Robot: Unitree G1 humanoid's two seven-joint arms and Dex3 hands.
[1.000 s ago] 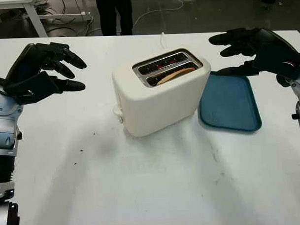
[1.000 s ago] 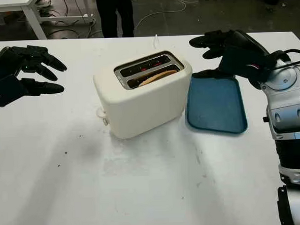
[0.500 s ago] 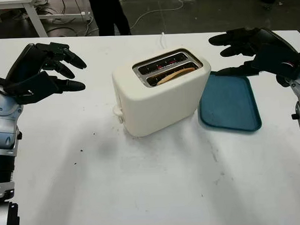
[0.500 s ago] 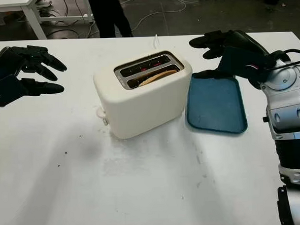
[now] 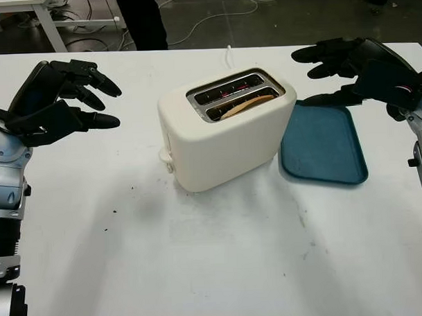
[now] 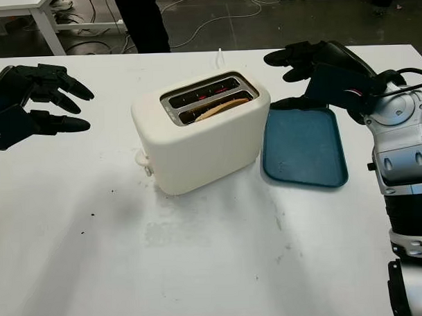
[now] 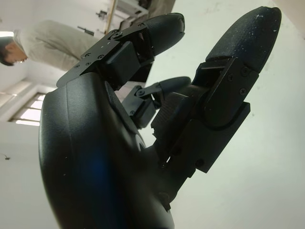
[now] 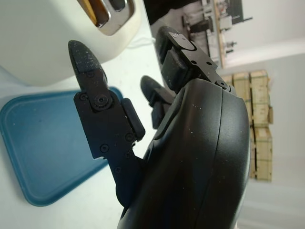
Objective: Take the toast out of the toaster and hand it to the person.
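Note:
A cream two-slot toaster (image 5: 224, 133) stands mid-table, and a brown slice of toast (image 5: 247, 103) lies low in its nearer slot. My left hand (image 5: 60, 101) hovers open above the table, well to the left of the toaster. On the other side my right hand (image 5: 357, 66) is open too, held over the far edge of a blue tray (image 5: 323, 146) just right of the toaster. Neither hand touches anything. A person's dark legs (image 5: 140, 22) stand beyond the table's far edge. The right wrist view catches the toaster (image 8: 52, 38) and the blue tray (image 8: 43, 143).
The toaster's white cord (image 5: 229, 55) runs toward the far edge. A small knob (image 5: 164, 158) sticks out of the toaster's left end. Dark crumbs (image 5: 116, 208) dot the white table (image 5: 201, 269). A second table's leg (image 5: 48, 25) and cables lie on the floor behind.
The person behind the table has stepped to the left. My right hand has shifted very slightly; the left hand, toaster and toast have not moved.

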